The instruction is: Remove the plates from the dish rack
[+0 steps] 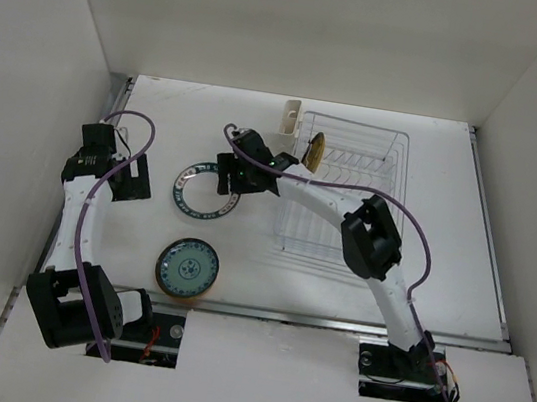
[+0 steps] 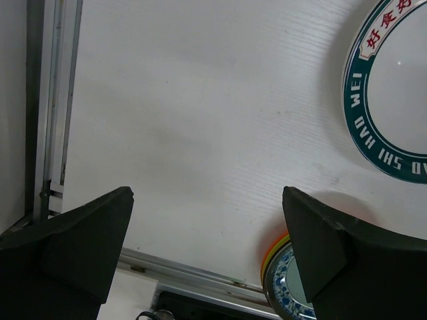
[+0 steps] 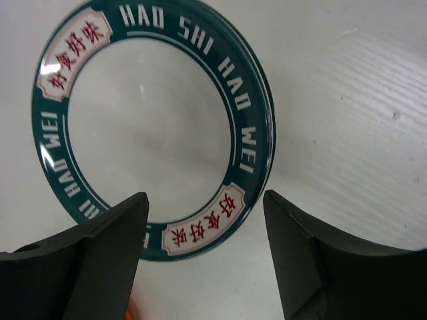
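A white plate with a dark teal rim (image 1: 204,192) (image 3: 153,127) lies flat on the table, left of the dish rack (image 1: 348,188). My right gripper (image 1: 228,183) (image 3: 207,207) hovers over that plate's back-right rim, jaws open and apart from it. One amber patterned plate (image 1: 312,151) stands upright in the rack's left end. A stack of plates (image 1: 187,270) (image 2: 283,273), blue-patterned on top with orange and green edges below, sits near the front edge. My left gripper (image 1: 132,184) (image 2: 207,200) is open over bare table, left of the teal-rimmed plate (image 2: 400,100).
A cream utensil cup (image 1: 290,120) hangs on the rack's back-left corner. White walls enclose the table on three sides. A metal rail (image 2: 200,270) runs along the front edge, close to the plate stack.
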`<state>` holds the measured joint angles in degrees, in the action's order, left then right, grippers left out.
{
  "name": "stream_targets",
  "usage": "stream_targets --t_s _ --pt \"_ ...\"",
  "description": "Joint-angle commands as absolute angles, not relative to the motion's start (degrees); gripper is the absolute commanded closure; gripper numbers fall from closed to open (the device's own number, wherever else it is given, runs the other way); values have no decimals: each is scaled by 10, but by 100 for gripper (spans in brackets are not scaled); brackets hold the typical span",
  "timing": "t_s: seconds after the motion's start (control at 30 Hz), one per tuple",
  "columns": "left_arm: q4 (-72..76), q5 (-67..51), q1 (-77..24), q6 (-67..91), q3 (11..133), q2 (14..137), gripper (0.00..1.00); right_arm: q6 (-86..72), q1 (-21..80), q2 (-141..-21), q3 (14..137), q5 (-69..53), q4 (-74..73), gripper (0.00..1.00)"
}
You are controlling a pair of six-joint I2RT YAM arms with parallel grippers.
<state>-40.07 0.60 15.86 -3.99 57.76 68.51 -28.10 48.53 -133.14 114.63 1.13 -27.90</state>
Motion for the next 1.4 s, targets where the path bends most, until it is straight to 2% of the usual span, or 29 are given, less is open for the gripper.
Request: stream_targets --t_s 0.0,0.13,0.2,0.27,0.33,0.37,0.57,0.77,0.87,1.0,1.03,1.1,1.23,1.27,1.33,1.37 --pt "-404 -4 160 -44 576 682 6 -265 494 -1324 1192 68 -330 25" --pt "-404 -4 160 -49 576 682 6 -265 494 -1259 1158 156 -352 25" --pt "-404 -10 160 -49 576 682 6 -265 499 -1190 1131 179 -329 25" --pt "-404 -10 160 -49 576 682 6 -265 499 -1115 1104 254 -323 25" --pt "-404 -10 160 -49 576 682 6 -280 499 -1103 1098 282 -336 25" --pt "-404 -10 160 -49 576 682 6 -290 494 -1095 1098 339 -351 25" --pt "-404 -15 160 -49 576 682 6 -335 435 -1090 1103 429 -426 25" --pt "-404 -15 160 -54 576 682 6 -343 374 -1139 1124 422 -438 25" --pt "-404 -15 160 -54 576 682 6 -337 358 -1171 1145 397 -432 29" --pt "-404 -15 160 -54 576 682 6 -337 345 -1196 1152 384 -426 41" --pt "-404 -15 160 -54 576 682 6 -337 339 -1201 1152 375 -426 49" --pt "-404 -15 160 -54 576 682 6 -337 339 -1209 1152 368 -426 56" --pt "-404 -15 160 -54 576 682 6 -325 339 -1209 1138 353 -412 77" --pt "-404 -15 160 -54 576 682 6 -325 339 -1204 1133 363 -412 89" --pt "-404 -15 160 -54 576 682 6 -325 347 -1186 1128 401 -418 99" --pt "-404 -15 160 -54 576 682 6 -319 347 -1179 1128 421 -418 100"
